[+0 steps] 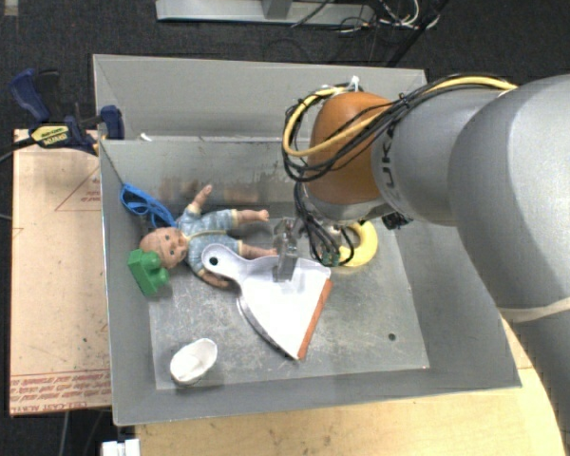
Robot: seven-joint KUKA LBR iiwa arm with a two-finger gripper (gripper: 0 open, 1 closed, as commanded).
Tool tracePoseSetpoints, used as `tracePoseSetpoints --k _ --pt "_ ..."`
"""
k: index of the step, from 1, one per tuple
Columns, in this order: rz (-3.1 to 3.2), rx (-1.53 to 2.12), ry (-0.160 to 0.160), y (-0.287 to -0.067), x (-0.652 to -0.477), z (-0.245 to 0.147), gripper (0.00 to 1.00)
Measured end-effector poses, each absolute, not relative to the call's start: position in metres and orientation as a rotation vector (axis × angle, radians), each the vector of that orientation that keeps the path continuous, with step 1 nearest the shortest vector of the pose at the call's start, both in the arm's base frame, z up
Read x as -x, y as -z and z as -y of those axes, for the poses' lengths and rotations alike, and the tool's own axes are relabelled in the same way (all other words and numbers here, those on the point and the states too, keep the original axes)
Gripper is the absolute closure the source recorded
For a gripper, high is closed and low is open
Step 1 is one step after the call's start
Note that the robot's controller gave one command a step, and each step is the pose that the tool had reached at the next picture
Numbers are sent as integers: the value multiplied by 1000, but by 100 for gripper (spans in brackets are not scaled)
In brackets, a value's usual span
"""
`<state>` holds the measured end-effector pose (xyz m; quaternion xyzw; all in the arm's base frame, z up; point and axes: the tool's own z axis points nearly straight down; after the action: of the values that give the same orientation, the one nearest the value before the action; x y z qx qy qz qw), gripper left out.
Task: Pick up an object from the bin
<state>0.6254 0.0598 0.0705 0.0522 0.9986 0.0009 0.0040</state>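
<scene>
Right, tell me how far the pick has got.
Done: the gripper is low in the middle of the bin, at the upper edge of the white dustpan, beside the legs of the baby doll. In hand: I see nothing held. Left: the grasp and the lift; dustpan and doll both lie on the bin floor.

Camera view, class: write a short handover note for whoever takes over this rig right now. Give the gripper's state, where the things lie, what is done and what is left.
Gripper: low over the upper edge of the white dustpan, mid-bin, next to the doll; open or shut cannot be told.
Things: the dustpan and doll lie on the floor of the bin. A green block and blue glasses lie at the left, a white cup at front left, and a yellow round thing lies partly under the arm.
Done: arm reached in.
Left: grasp one thing and lift it out.
</scene>
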Motion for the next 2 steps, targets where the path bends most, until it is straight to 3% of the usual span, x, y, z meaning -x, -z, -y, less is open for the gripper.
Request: tracePoseSetpoints --k 2 --pt "-3129 -163 -3 -71 -625 -60 100"
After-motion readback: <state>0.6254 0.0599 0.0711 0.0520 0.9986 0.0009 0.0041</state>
